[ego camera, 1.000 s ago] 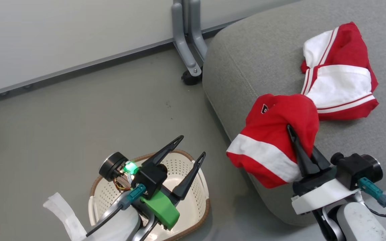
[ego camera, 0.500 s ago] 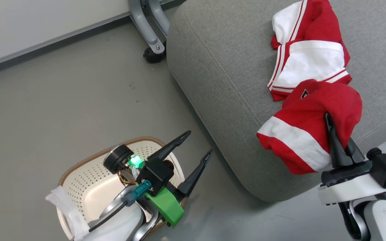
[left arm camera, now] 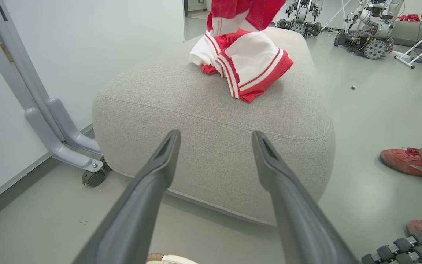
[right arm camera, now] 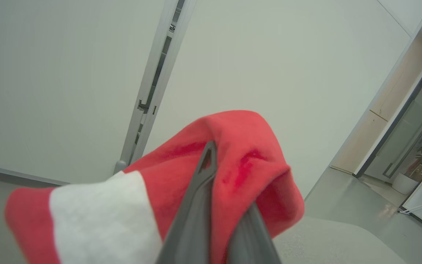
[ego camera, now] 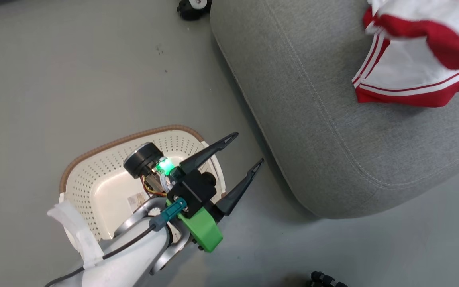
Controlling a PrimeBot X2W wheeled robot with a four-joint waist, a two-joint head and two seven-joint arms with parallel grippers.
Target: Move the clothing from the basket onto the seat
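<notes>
Right gripper (right arm camera: pixel 211 161) has swung its red garment (right arm camera: pixel 240 139) from the seat (ego camera: pixel 313 119) edge toward one o'clock — clamped shut on it, above the other garment (ego camera: pixel 408 79) already lying there. Basket (ego camera: pixel 90 175) at seven o'clock looks empty; left gripper (ego camera: pixel 248 148) gapes, holding nothing — only the drop remains.

The left gripper (ego camera: pixel 246 151) holds its two fingers wide apart. The right gripper (right arm camera: pixel 225 176) pinches the clothing (right arm camera: pixel 97 216) tight.

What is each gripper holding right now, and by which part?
Right gripper: shut on a red garment, pinching a bunched red fold beside its white panel. Left gripper: open, holding nothing.
</notes>
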